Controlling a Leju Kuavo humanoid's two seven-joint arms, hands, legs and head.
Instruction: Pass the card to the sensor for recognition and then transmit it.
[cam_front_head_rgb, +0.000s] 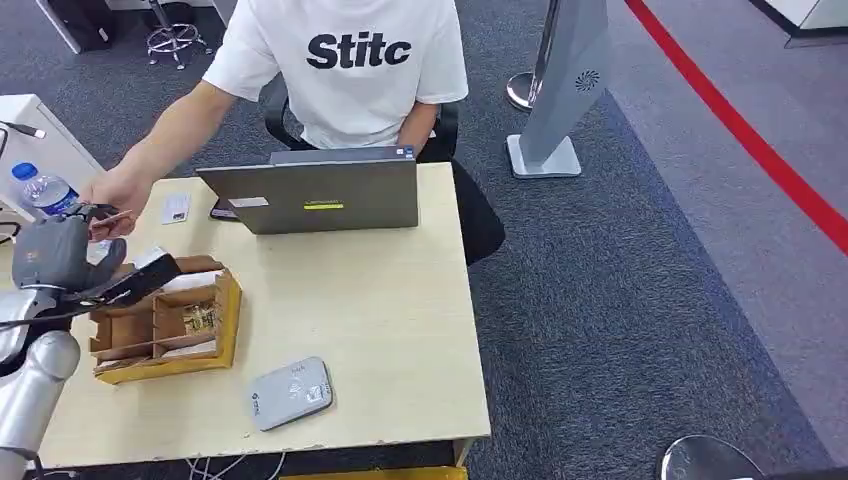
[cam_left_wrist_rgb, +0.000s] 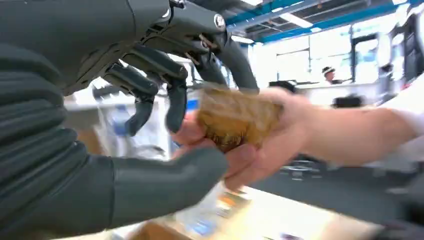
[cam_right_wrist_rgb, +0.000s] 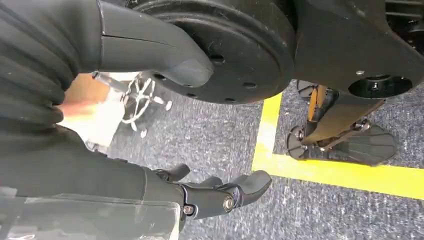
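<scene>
Left hand: the left hand (cam_front_head_rgb: 62, 250) is raised over the table's far left corner, beside the wooden organiser; in the left wrist view (cam_left_wrist_rgb: 150, 130) the thumb lies below and the dark fingers (cam_left_wrist_rgb: 176, 102) curl above, with a wide gap between them. No grip on the card can be made out; whether a fingertip touches it cannot be told.
Person's hand: a person's hand (cam_left_wrist_rgb: 260, 145) is reached in from across the table (cam_front_head_rgb: 380, 300) and is closed around the card, its fingertips lying against the robot's thumb.
Card: the card (cam_left_wrist_rgb: 235, 117), brownish and blurred, is held in the person's hand between the robot's thumb and fingers. Its long axis runs roughly along the person's fingers, toward the robot's palm; the face markings cannot be read. In the head view it is seen as a thin edge (cam_front_head_rgb: 112, 217).
Right hand: the right hand (cam_right_wrist_rgb: 220, 192) hangs low over grey carpet, fingers loosely curled, nothing held.
Sensor: a grey reader (cam_front_head_rgb: 290, 392) lies flat near the table's front edge, well apart from the card.
Organiser: the wooden organiser (cam_front_head_rgb: 165, 325) sits at the table's left.
Laptop: a laptop (cam_front_head_rgb: 315, 190) stands open at the far edge.
</scene>
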